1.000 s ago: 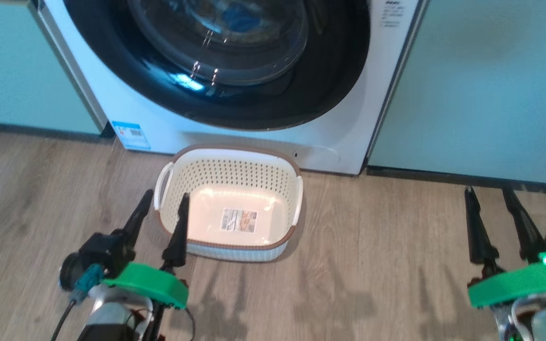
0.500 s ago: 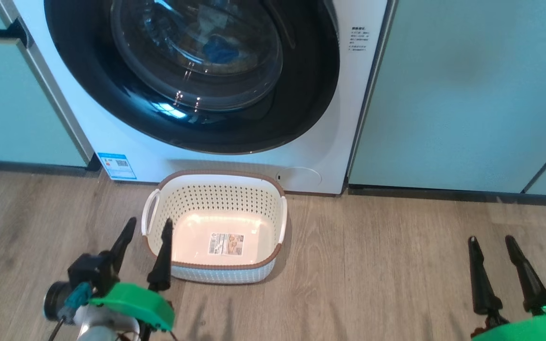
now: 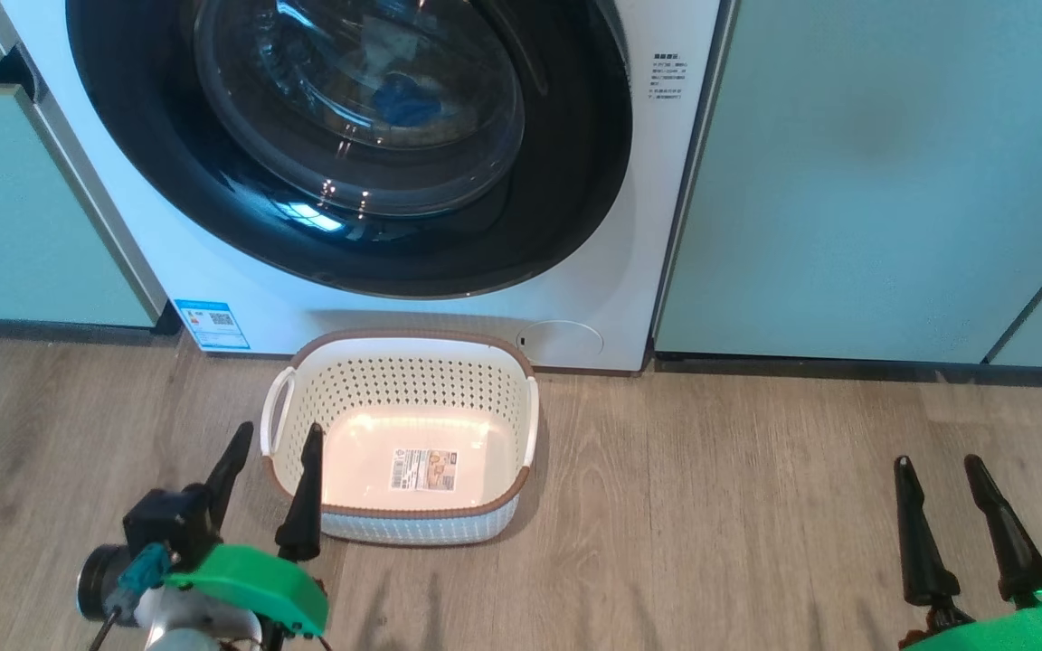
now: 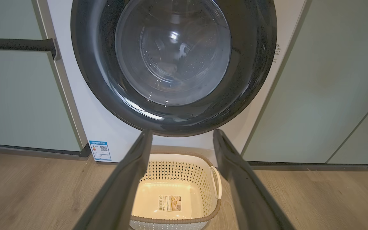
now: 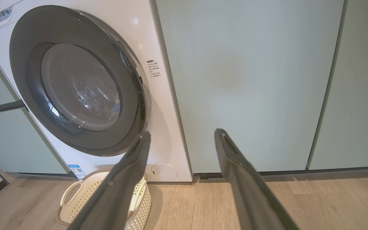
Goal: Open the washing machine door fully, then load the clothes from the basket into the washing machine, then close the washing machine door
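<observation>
Left tool (image 3: 279,427), jaws apart, beside basket (image 3: 412,380) before washing machine door (image 3: 575,181)

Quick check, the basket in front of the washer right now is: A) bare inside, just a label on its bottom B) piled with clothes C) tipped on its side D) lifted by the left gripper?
A: the basket stands upright on the floor, with only the label on its bare bottom, and the left gripper is open and holds nothing.
</observation>
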`<state>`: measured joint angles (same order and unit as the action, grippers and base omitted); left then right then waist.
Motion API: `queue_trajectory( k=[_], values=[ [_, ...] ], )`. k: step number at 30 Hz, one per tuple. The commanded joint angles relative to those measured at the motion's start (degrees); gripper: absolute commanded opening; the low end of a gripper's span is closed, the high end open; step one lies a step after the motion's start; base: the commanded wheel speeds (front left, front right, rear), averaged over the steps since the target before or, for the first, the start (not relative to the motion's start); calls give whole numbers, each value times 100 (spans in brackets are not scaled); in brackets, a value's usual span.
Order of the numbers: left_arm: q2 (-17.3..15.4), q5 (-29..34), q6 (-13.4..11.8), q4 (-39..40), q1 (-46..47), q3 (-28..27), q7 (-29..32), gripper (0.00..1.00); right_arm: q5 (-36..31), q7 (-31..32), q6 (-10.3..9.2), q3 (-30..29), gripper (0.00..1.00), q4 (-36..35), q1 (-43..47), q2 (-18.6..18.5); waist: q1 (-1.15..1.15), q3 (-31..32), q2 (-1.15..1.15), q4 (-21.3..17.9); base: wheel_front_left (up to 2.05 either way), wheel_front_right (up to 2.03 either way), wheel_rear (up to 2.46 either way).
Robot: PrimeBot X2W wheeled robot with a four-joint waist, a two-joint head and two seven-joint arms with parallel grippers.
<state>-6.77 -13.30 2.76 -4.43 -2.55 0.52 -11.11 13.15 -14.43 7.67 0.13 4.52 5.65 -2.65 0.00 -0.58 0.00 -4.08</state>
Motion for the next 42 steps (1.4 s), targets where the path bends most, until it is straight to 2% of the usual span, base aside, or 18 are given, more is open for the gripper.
queue_trajectory(
  k=[1,19,20,42],
  values=[
    [-126,-50,-47,211,155,-160,-2,100,42,-20,-19,120,100,-209,-159,-23,0,-11,0,1,0,0,0],
    [-178,-82,-92,183,219,-36,10,100,39,-13,-19,134,100,-192,-210,-23,0,-118,0,-23,0,0,0],
    [-43,-81,-44,-25,2,160,0,0,4,9,0,9,0,21,-7,3,0,-119,0,-23,0,0,0],
    [55,-1284,37,-305,130,25,279,0,1316,247,-3,29,0,281,-163,-75,0,-96,0,44,0,0,0]
  ],
)
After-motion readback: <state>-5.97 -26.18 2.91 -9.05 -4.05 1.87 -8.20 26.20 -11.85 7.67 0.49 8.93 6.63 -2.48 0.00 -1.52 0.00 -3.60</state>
